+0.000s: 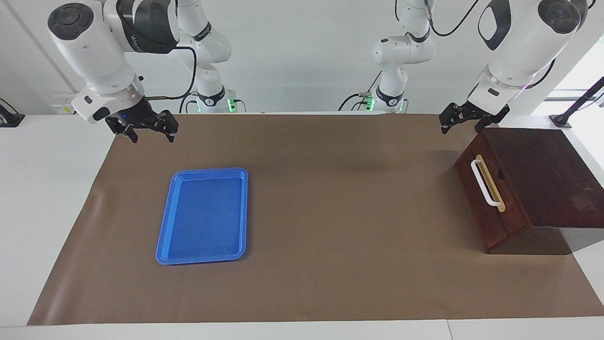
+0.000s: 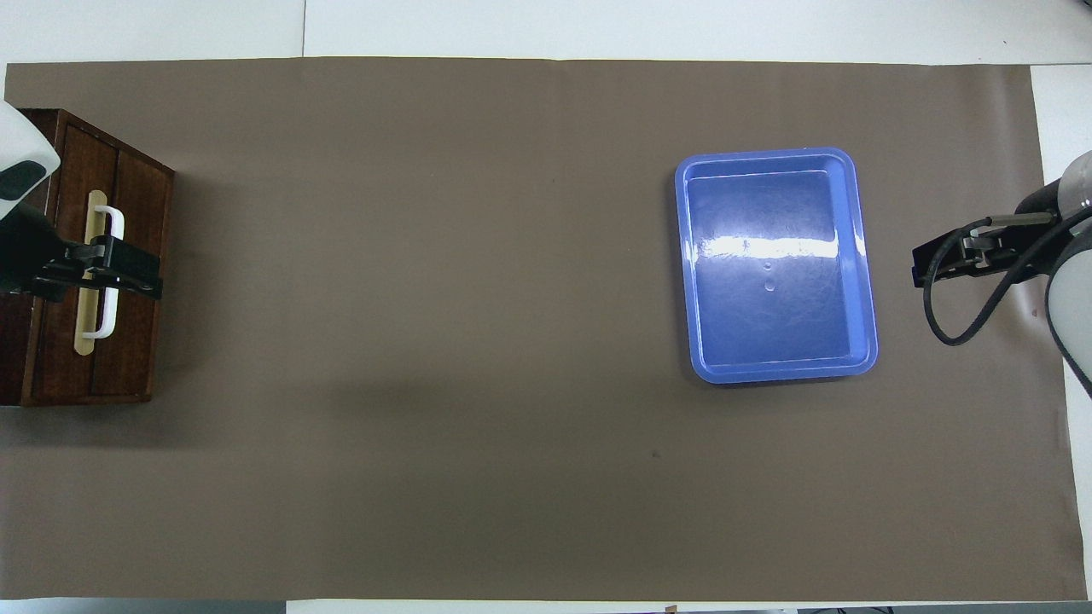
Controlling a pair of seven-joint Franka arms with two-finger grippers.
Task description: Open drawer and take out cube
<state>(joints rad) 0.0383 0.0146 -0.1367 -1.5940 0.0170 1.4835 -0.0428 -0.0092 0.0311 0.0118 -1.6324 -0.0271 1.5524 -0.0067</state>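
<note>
- Jaws spread and empty on both grippers; drawer (image 1: pixel 490 198) shut, so the cube is unseen, presumably inside.
- Left gripper (image 1: pixel 465 120) hangs over the white handle (image 1: pixel 486 183): lower, straddle its bar, pull squarely.
- Right gripper (image 1: pixel 147 128) waits at eleven o'clock from the blue tray (image 1: pixel 204 216).

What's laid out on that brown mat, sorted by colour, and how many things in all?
Dark reddish-brown: 1, the wooden box with its drawer shut, at the left arm's end of the table.
Blue: 1, the flat tray, toward the right arm's end.
Yellow: 0; no cube in sight.
Total: 2 things on the mat.
</note>
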